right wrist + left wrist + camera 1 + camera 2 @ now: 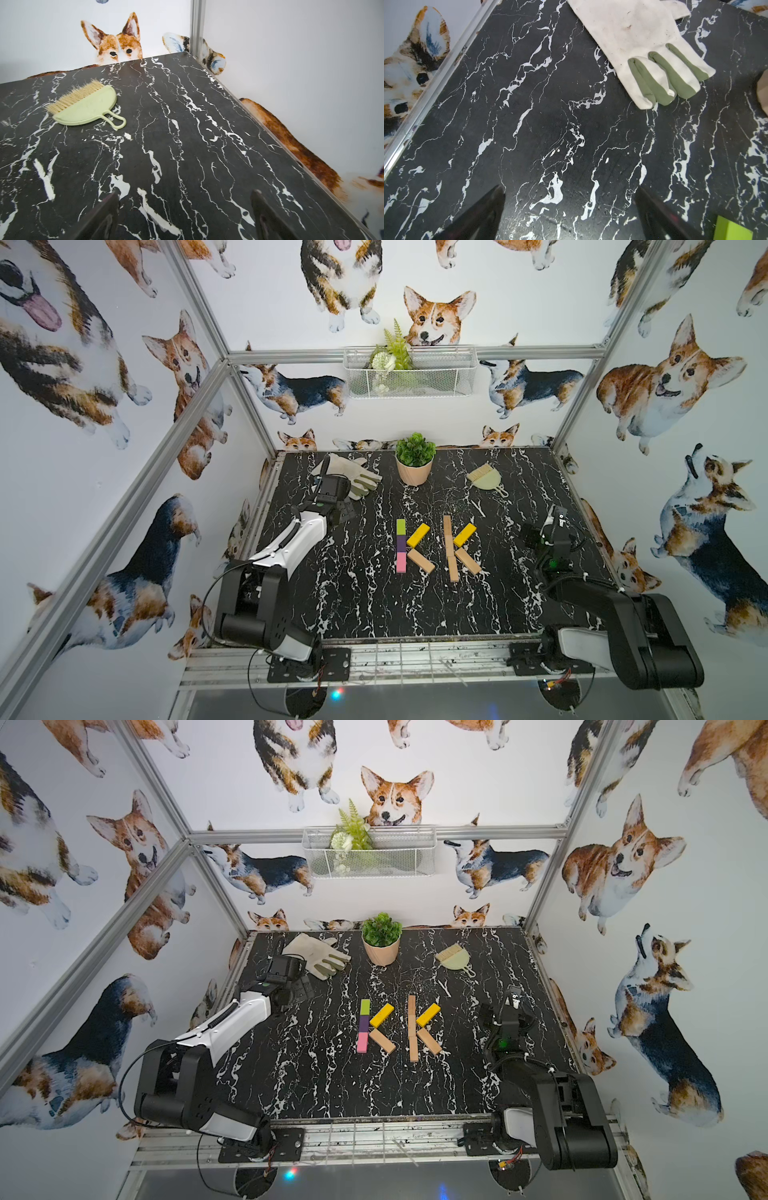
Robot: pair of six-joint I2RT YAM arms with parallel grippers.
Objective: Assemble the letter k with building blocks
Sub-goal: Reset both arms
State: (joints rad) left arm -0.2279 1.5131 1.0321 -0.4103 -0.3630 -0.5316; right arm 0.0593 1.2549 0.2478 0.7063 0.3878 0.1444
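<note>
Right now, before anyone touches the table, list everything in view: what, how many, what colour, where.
building blocks: ten; five tan, two yellow, one lime green, one purple, one pink; table centre, forming two K shapes
glove: one, white and green, far left of table
potted plant: one, green in peach pot, far centre
brush with dustpan: one, beige bristles, pale green pan, far right
wire basket: one, white, back wall, holding greenery
table: one, black marble
left gripper: one, black, open, near glove
right gripper: one, black, open, right of blocks
</note>
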